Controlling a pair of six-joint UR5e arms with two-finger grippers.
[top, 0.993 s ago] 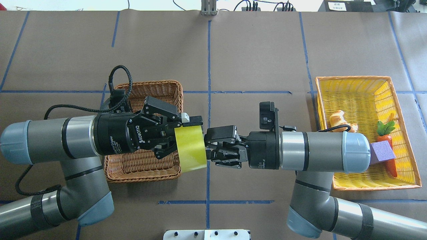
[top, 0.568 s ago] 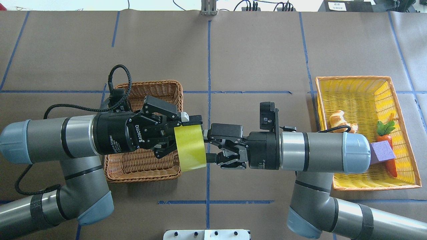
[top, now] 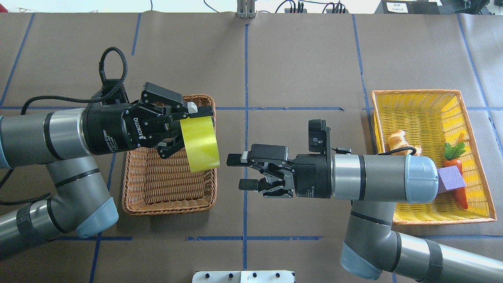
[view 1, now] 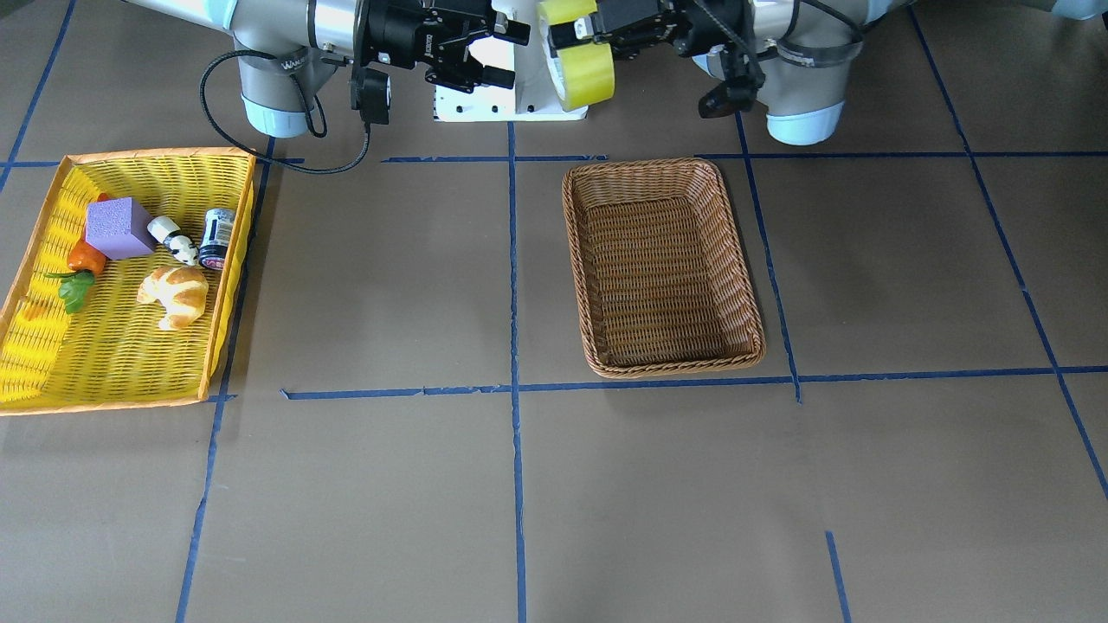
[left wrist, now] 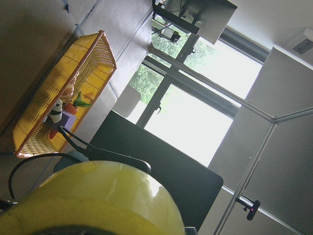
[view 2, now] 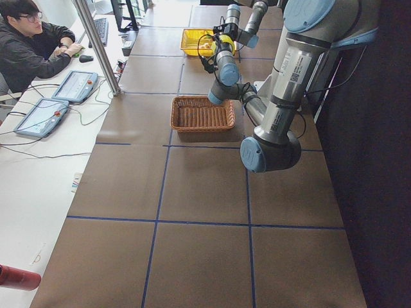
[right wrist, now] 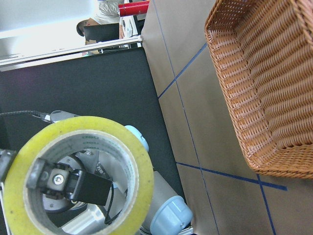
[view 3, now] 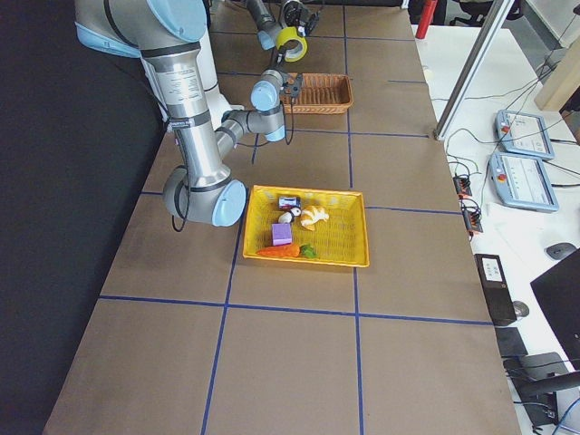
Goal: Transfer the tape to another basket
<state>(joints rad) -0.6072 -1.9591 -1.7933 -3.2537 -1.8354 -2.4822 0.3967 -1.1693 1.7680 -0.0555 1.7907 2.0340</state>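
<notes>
The tape [top: 199, 143], a wide yellow-green roll, hangs on edge in my left gripper [top: 195, 120], which is shut on the roll's wall. It is held in the air above the right side of the brown wicker basket [top: 157, 196]. In the front view the tape [view 1: 582, 65] is high above the basket [view 1: 662, 268], which is empty. My right gripper [top: 237, 171] is open and empty, to the right of the tape and apart from it. The right wrist view shows the tape [right wrist: 83, 132] with one left finger inside its core, and the basket [right wrist: 274, 73].
A yellow basket with an orange rim [top: 416, 92] stands at the right and holds a croissant [top: 399, 139], a carrot [top: 456, 163], a purple block [top: 450, 179], a small can [view 1: 216, 238] and a toy figure [view 1: 173, 240]. Blue tape lines cross the brown table cover.
My right gripper has let go of the tape and opened. My left arm has carried the tape left and toward the far side, from the table's centre line to above the brown basket.
</notes>
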